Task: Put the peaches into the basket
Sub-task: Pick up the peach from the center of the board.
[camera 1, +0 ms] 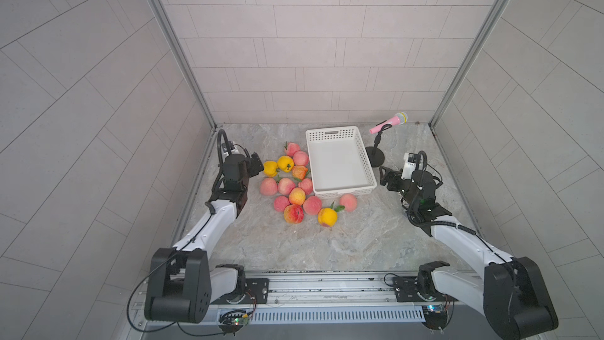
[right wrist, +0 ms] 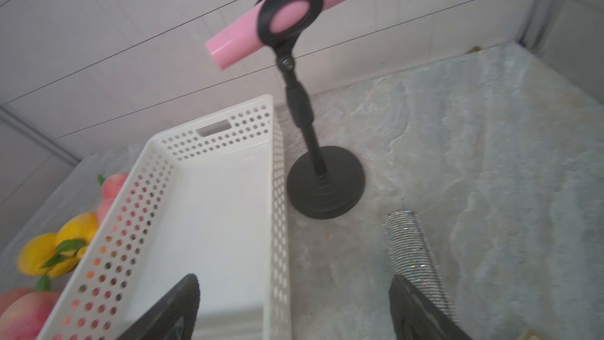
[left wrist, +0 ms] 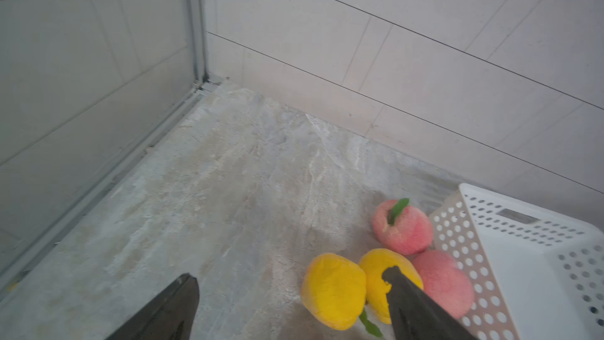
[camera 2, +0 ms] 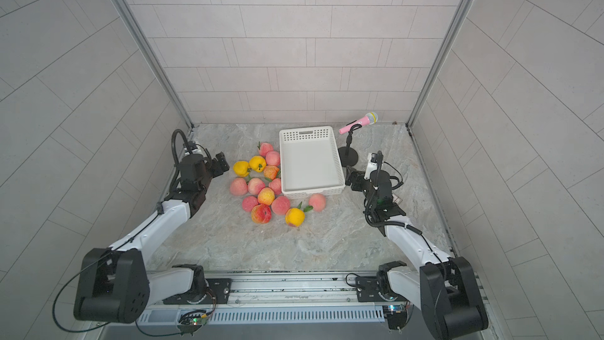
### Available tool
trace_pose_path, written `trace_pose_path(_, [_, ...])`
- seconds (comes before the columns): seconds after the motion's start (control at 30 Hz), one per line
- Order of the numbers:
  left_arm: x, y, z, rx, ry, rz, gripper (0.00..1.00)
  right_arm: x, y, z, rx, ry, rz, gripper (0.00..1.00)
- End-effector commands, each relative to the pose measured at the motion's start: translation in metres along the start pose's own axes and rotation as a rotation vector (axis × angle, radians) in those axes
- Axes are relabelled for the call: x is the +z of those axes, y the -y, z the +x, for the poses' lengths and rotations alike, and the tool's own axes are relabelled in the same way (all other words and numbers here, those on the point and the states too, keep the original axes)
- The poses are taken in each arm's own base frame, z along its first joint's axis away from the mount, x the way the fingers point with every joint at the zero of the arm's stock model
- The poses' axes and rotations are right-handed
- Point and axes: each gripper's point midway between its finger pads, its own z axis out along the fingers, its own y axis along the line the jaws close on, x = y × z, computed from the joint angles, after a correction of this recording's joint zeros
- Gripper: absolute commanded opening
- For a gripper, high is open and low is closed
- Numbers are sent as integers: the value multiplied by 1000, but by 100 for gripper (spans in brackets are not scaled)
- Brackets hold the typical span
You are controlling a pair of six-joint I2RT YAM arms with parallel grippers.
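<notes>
I am at the very start of the job. The basket (camera 1: 330, 133) sits empty at the far middle of the table (camera 1: 327, 250). All the peaches (camera 1: 296, 196) lie on the table in a bunch along its left wall, some right against it, and a few trail round its near-left corner.

My left gripper (left wrist: 290, 274) hangs released, jaws wide with nothing between them, just left of the leftmost yellow peach (camera 1: 270, 168). My right gripper (right wrist: 294, 278) is likewise released and empty by the basket's near-right corner, with a pink microphone (camera 1: 389, 122) on its stand beyond it.

I judge the step in hand to be the first reach. Next I should shift the left gripper rightward to straddle that yellow peach, lower, and close gently. Its yellow neighbour sits close against it, so one finger must slip into the gap between them.
</notes>
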Motion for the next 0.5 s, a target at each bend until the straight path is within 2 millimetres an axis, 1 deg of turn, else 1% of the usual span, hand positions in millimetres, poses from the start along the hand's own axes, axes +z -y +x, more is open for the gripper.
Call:
trace_pose_path(0.0, [10, 28, 22, -33, -167, 120, 95, -14, -35, 6, -1, -68, -102, 91])
trace_pose_path(0.07, [21, 44, 19, -29, -199, 173, 95, -22, -50, 11, -52, -101, -135, 91])
trace_pose_path(0.1, [27, 50, 21, -20, -220, 189, 95, -25, -55, 12, -68, -111, -145, 91])
trace_pose_path(0.17, [40, 63, 23, 7, -260, 206, 100, -30, -63, 14, -88, -145, -170, 92])
trace_pose_path(0.23, [56, 74, 25, 22, -290, 224, 100, -32, -70, 15, -97, -172, -193, 92])
trace_pose_path(0.3, [73, 84, 27, 26, -314, 244, 100, -32, -75, 18, -99, -202, -208, 92])
trace_pose_path(0.33, [80, 90, 27, 28, -325, 259, 100, -31, -78, 23, -99, -223, -219, 92])
trace_pose_path(0.37, [88, 95, 29, 32, -340, 271, 98, -31, -84, 19, -101, -224, -237, 92])
trace_pose_path(0.47, [109, 110, 31, 49, -366, 287, 95, -27, -95, 25, -112, -267, -265, 92])
